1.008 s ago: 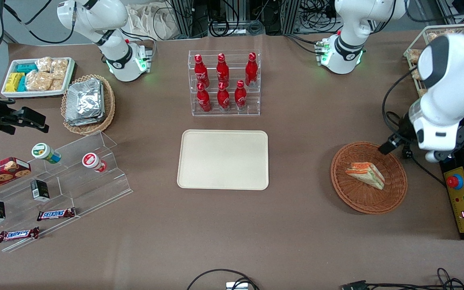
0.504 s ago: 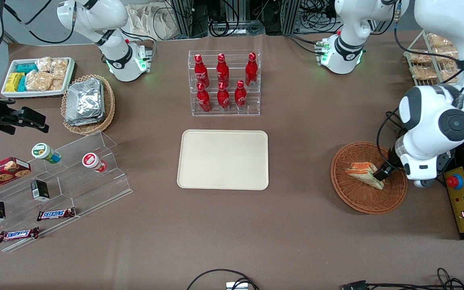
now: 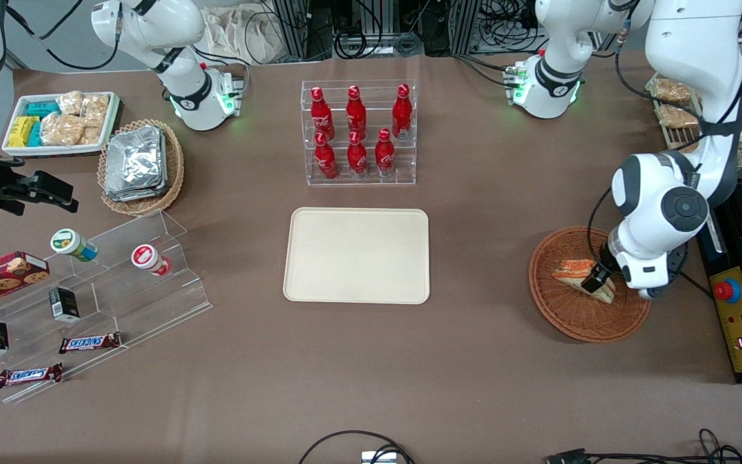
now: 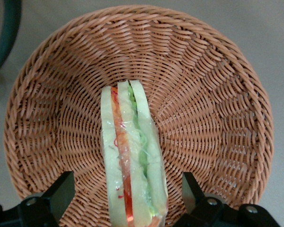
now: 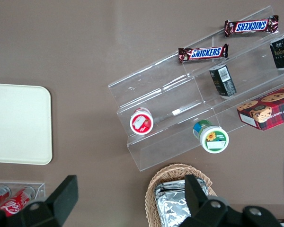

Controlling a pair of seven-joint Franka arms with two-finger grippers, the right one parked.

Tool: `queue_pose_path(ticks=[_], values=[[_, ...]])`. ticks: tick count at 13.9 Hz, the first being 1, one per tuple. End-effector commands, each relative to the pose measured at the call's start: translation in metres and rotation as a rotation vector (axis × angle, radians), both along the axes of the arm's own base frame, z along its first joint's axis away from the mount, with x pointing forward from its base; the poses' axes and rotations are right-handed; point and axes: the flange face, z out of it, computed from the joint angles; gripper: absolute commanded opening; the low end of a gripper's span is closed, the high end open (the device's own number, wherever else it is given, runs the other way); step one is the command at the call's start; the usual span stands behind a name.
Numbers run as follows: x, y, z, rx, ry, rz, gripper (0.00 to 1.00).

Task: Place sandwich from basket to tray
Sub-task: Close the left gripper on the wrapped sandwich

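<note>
The sandwich, a white bread wedge with orange-red and green layers, lies in the round reddish-brown wicker basket toward the working arm's end of the table. It also shows in the left wrist view, inside the basket. My left gripper hangs low over the sandwich in the basket. It is open, with one black finger on each side of the wedge and a gap to the bread on both sides. The cream-beige tray lies flat at the table's middle with nothing on it.
A clear rack of red bottles stands farther from the camera than the tray. An oval wicker basket with foil packs, a white snack tray and a clear stepped display lie toward the parked arm's end. A control box sits beside the round basket.
My left arm has swung down and toward the tray. The gripper went from the basket's rim farther from the camera to low over the sandwich. The sandwich has not moved.
</note>
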Motion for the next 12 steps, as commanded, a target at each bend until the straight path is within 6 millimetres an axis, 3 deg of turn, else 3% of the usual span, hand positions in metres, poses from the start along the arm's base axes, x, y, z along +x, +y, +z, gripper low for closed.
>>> queue_pose_path(ticks=[1, 3, 6, 9, 12], values=[[-0.001, -0.003, -0.005, -0.002, -0.006, 0.013, 0.90], [-0.002, -0.004, -0.008, 0.001, 0.009, 0.003, 0.44], [-0.004, -0.004, -0.007, 0.010, 0.041, -0.027, 0.04], [0.000, -0.004, 0.007, 0.010, 0.052, -0.148, 0.00], [0.014, -0.005, 0.055, 0.005, 0.063, -0.296, 0.00]])
